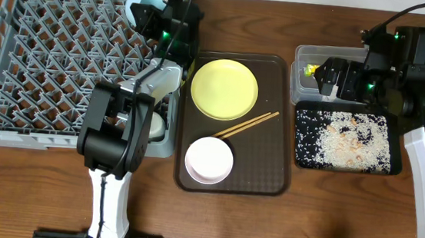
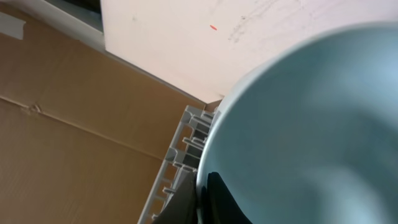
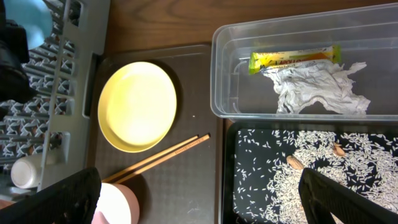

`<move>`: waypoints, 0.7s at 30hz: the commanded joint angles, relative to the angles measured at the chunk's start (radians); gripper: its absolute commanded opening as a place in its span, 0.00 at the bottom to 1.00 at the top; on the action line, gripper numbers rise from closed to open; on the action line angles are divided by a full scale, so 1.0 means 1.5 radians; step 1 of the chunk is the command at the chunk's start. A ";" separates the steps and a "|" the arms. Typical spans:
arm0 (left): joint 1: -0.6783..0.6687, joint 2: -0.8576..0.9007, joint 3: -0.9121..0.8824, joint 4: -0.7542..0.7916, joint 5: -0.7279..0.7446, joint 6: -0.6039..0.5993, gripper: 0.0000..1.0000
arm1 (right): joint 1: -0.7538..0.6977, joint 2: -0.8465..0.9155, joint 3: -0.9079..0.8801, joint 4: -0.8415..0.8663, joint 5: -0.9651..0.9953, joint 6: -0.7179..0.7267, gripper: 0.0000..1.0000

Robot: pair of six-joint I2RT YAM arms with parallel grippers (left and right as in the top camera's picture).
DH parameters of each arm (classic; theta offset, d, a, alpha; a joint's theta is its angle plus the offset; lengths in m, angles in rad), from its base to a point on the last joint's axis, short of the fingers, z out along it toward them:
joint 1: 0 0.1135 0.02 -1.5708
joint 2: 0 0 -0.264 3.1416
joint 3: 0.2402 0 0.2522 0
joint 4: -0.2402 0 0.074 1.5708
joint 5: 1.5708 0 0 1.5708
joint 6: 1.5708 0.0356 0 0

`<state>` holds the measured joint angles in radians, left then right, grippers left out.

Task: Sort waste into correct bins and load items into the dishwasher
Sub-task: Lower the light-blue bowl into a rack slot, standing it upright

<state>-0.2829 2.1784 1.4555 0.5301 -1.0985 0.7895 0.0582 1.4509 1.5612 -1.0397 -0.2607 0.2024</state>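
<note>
Racking the light blue bowl (image 1: 144, 3) is, by my reading, the step in hand. The left claw (image 2: 200, 202) is pressed together on the bowl's rim, one finger inside the hollow and one outside, and holds it over the 1 o'clock corner of the grey dish rack (image 1: 56, 59). The right claw (image 3: 205, 202) is spread wide with nothing in it, above the clear tub (image 3: 224, 74).

To do it well, tip the bowl so that its rim drops between two rows of pegs rather than on top of one. Lower slowly until the rack takes the weight, and only then let the fingers part. A rim pinch is thin, so a quick swing could let the bowl pivot.

Being round, the bowl has no long axis. Its hollow faces the left wrist camera. Whether it is level or tilted, I cannot tell for sure.

On the brown tray (image 1: 274, 124) the chopsticks (image 3: 158, 158) wait with their long axis running from 8 o'clock to 2 o'clock in the overhead view. They lie between the yellow plate (image 3: 137, 106) at 12 and the white bowl (image 1: 209, 159) at 6.
</note>
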 commanded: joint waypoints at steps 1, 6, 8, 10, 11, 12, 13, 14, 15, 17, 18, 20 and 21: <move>-0.030 -0.001 0.002 -0.009 -0.022 0.002 0.08 | -0.008 0.002 0.001 -0.001 0.002 0.007 0.99; -0.066 -0.001 0.002 -0.010 -0.057 0.001 0.29 | -0.008 0.002 0.001 -0.001 0.002 0.007 0.99; -0.076 -0.001 0.002 -0.010 -0.062 0.001 0.45 | -0.008 0.002 0.001 -0.001 0.002 0.007 0.99; -0.082 -0.001 0.002 -0.009 -0.067 0.001 0.51 | -0.008 0.002 0.001 -0.001 0.002 0.007 0.99; -0.084 -0.001 0.002 -0.009 -0.067 0.000 0.51 | -0.008 0.002 0.001 -0.001 0.002 0.007 0.99; -0.085 -0.001 0.002 -0.009 -0.067 -0.001 0.52 | -0.008 0.002 0.001 -0.001 0.002 0.007 0.99; -0.086 -0.001 0.002 -0.009 -0.067 -0.001 0.53 | -0.008 0.002 0.001 -0.001 0.002 0.007 0.99; -0.086 -0.001 0.002 -0.009 -0.069 -0.006 0.53 | -0.008 0.002 0.001 -0.001 0.002 0.007 0.99; -0.086 -0.001 0.002 -0.009 -0.071 -0.018 0.54 | -0.008 0.002 0.001 -0.001 0.002 0.007 0.99; -0.088 -0.003 0.002 -0.009 -0.082 -0.030 0.54 | -0.008 0.002 0.001 -0.001 0.002 0.007 0.99; -0.091 -0.006 0.002 -0.009 -0.084 -0.035 0.54 | -0.008 0.002 0.001 -0.001 0.002 0.007 0.99; -0.104 -0.017 0.002 -0.009 -0.083 -0.050 0.56 | -0.008 0.002 0.001 -0.001 0.002 0.007 0.99; -0.110 -0.022 0.002 -0.009 -0.081 -0.055 0.56 | -0.008 0.002 0.001 -0.001 0.002 0.007 0.99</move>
<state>-0.4229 2.1788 1.4548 0.5125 -1.1961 0.7589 0.0582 1.4509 1.5612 -1.0397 -0.2607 0.2024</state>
